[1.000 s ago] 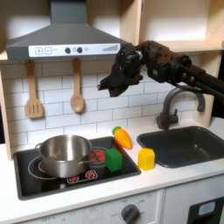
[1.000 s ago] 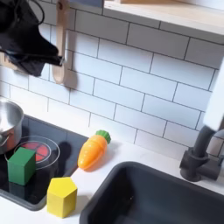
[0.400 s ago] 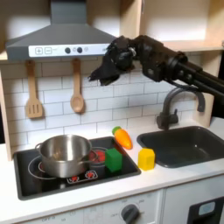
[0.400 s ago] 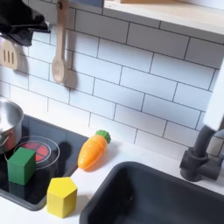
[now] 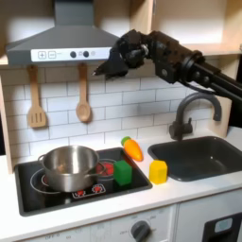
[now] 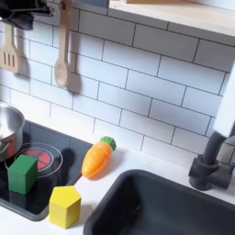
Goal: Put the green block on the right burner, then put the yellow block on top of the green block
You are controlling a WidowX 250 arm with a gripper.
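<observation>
Green block far below jaws

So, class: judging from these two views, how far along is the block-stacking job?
Done: the green block already sits on the burner to the first exterior view's right of the pot. In hand: nothing; the gripper is raised near the hood, away from the blocks. Left: the yellow block rests by the stove's edge, unstacked.
</observation>
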